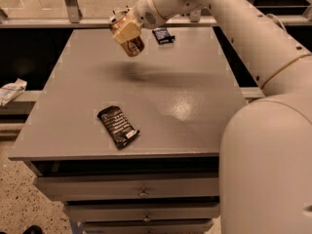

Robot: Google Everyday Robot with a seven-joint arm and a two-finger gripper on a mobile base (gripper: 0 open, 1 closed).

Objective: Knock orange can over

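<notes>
The orange can is a shiny orange-copper drink can. My gripper is shut on it and holds it tilted in the air above the far left part of the grey table. Its silver top points up and to the left, and its bottom points down and to the right. The can's shadow lies on the table below it. The tan fingers wrap the can's middle and hide part of its lettering.
A flat black snack wrapper lies near the table's front left. A small dark blue packet lies at the far edge. A white crumpled item sits on a ledge to the left. Drawers are below the tabletop.
</notes>
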